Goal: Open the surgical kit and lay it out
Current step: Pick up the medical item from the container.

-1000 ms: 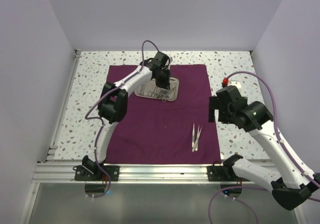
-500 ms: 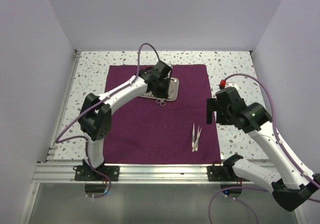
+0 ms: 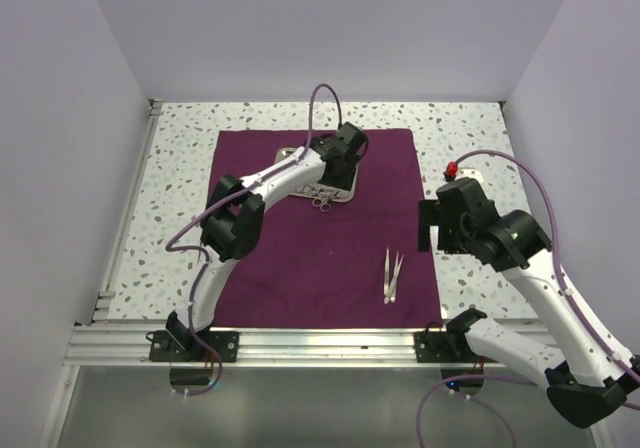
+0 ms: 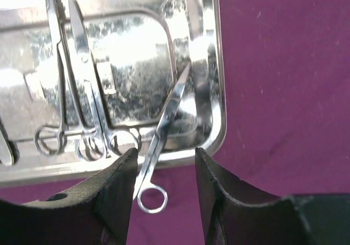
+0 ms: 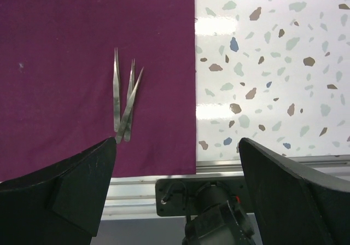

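One pair of scissors [image 4: 164,127] straddles the rim of the tray [image 4: 210,92] between the parted jaws of the left pincer [image 4: 165,153]; unloading it likely needs a pinch and lift.

A white speckled tabletop [image 3: 175,198] spreads between pale walls [image 3: 330,28] at 9, 12 and 3 o'clock; an aluminium rail [image 3: 320,346] borders it at 6 o'clock.

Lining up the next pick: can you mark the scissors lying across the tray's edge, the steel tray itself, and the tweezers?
scissors [image 4: 164,126], left wrist view, middle of their length.
steel tray [image 4: 210,75], left wrist view, right-hand rim.
tweezers [image 5: 126,116], right wrist view, where the pieces overlap.
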